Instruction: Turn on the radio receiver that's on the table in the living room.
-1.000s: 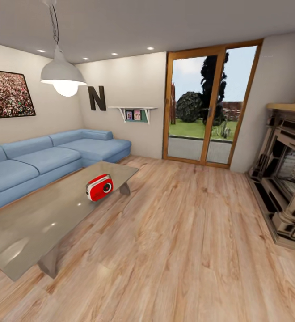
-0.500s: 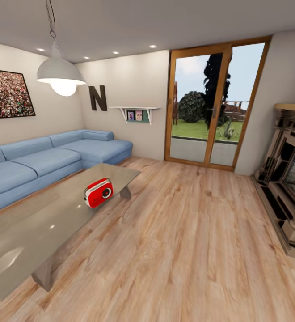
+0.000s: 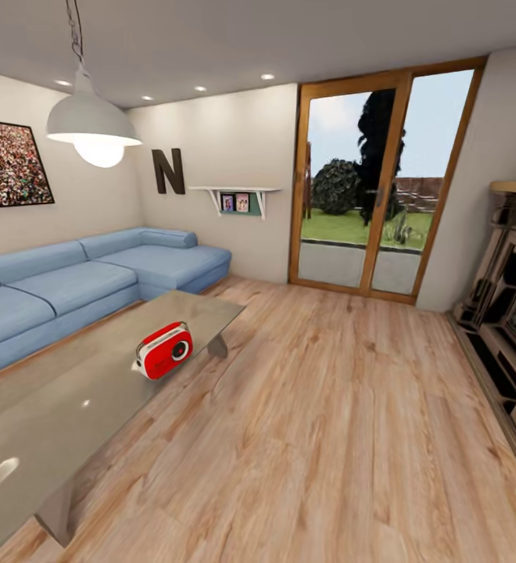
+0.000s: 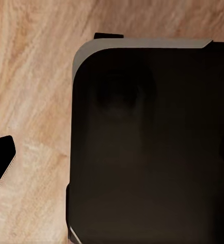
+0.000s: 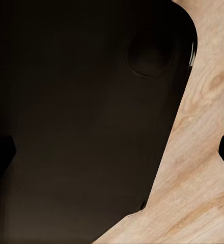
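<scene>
Head view takes in the living room w/ light wood plank floor [image 3: 344,422], beige walls, wood-framed glass patio doors [image 3: 379,180] straight ahead, garden beyond. Blue L-shaped fabric sofa [image 3: 78,285] runs along the left wall and turns at the far corner. In front of it, the large low rectangular table w/ glossy grey reflective top [image 3: 62,407], long side running toward the doors. Beige-tan stone-look fireplace [image 3: 508,313] sits at the right wall. White dome pendant lamp [image 3: 92,129] hangs lit over the table; framed crowd picture [image 3: 8,164] on left wall, dark letter N [image 3: 169,170] and small white wall shelf [image 3: 238,199] on far wall. The small glossy red retro radio receiver w/ white trim [image 3: 163,350] stands near the table's far right corner, close to the right long edge, round dial facing the open floor. Both wrist views: dark robot body over wood floor; left & right grippers — can't tell whether they're parted or closed.
</scene>
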Controlling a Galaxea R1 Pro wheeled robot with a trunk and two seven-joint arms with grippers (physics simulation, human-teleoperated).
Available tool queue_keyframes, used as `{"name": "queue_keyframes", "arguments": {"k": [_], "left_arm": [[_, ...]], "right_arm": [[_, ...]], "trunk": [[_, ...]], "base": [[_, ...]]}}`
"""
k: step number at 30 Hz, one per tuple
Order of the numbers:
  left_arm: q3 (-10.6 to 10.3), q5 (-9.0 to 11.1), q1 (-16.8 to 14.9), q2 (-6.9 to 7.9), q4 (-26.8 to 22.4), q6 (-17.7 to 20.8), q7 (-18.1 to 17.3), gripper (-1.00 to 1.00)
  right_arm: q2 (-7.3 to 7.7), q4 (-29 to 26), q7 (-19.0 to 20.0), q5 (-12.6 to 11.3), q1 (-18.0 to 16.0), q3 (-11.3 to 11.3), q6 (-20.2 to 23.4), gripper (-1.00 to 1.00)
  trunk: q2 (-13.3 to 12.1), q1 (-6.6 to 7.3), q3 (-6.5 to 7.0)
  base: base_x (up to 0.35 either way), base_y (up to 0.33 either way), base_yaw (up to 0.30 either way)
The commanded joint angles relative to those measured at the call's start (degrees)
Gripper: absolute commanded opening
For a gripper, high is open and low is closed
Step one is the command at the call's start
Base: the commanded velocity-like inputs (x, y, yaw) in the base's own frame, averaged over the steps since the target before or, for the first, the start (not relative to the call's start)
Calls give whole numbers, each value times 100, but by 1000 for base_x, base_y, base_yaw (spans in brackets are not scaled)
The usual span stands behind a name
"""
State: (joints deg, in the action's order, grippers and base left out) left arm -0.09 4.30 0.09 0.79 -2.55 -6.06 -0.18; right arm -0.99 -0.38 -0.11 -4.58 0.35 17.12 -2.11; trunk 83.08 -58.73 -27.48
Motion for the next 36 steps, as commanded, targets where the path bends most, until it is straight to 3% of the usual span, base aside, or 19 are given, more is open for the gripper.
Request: {"name": "queue_keyframes", "arguments": {"k": [1, 15, 36], "left_arm": [[0, 0, 0, 0, 0, 0, 0, 100], [43, 283, 0, 19, 0, 0, 0, 100], [45, 297, 0, 18, 0, -2, 0, 100]], "right_arm": [[2, -1, 1, 0, 0, 1, 0, 100], [-6, 3, 2, 1, 0, 2, 0, 100], [-15, 3, 2, 57, 0, 2, -17, 100]], "trunk": [[0, 0, 0], [0, 0, 0], [0, 0, 0]], "base": [[326, 0, 0], [326, 0, 0], [326, 0, 0]]}}
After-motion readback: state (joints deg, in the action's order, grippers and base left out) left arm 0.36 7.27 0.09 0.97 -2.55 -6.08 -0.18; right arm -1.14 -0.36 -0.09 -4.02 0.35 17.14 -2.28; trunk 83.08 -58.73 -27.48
